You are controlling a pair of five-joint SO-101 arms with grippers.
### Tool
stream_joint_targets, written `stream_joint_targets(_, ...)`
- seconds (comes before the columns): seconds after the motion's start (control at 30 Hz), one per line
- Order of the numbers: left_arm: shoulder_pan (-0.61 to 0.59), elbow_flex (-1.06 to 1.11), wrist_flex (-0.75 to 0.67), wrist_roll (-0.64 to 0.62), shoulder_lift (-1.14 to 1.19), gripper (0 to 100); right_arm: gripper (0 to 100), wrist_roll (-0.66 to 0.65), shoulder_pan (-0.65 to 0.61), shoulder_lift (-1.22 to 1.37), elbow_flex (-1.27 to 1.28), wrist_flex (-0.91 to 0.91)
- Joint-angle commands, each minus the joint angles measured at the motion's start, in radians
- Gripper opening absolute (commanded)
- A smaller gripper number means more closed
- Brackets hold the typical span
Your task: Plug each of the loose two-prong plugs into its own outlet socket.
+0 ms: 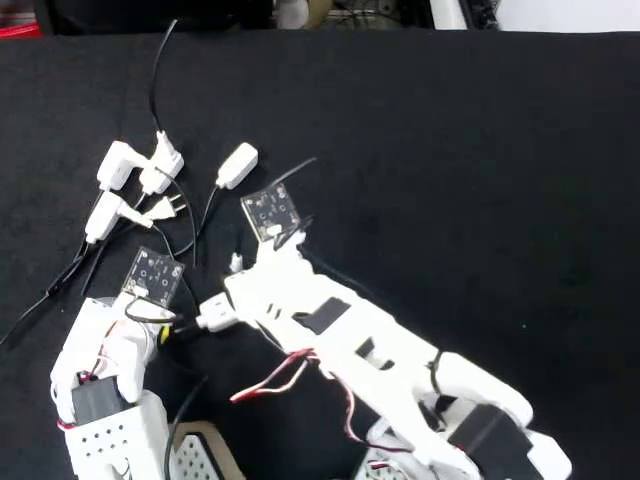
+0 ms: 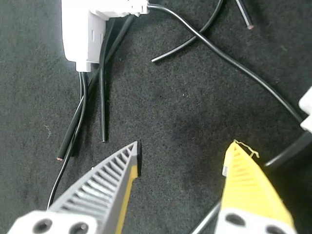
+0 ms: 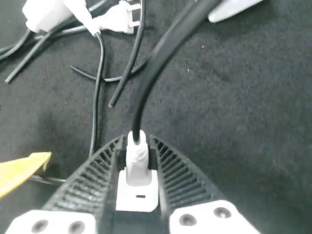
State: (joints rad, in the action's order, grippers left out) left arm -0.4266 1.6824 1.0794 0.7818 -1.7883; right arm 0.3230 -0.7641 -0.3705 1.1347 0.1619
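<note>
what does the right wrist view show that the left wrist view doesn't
Right wrist view: the right claw shut on a white plug, and a loose two-prong plug. Left wrist view: a white plastic block and the open left claw with its grey finger. Both: black cords, black cloth, the left claw's yellow finger.

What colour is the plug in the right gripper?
White; the plug shows best in right wrist view.

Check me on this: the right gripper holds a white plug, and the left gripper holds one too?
Not the left. The left gripper is open and empty over the cloth, as the left wrist view shows. The right gripper does hold a white plug.
</note>
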Motion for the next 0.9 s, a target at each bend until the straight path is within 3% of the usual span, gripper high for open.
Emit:
stream_joint_targets(0.0,0.012,0.018,0.006,0.005,0.005,27,1.1,0.006,-0.008,-0.081,0.002,-0.002)
stream_joint_targets(0.43,0.012,0.018,0.006,0.006,0.005,27,1.1,0.077,-0.012,-0.193,0.202,-0.081)
stream_joint_targets(0.87,0.012,0.018,0.006,0.006,0.005,27,1.1,0.078,-0.064,-0.041,0.183,-0.181)
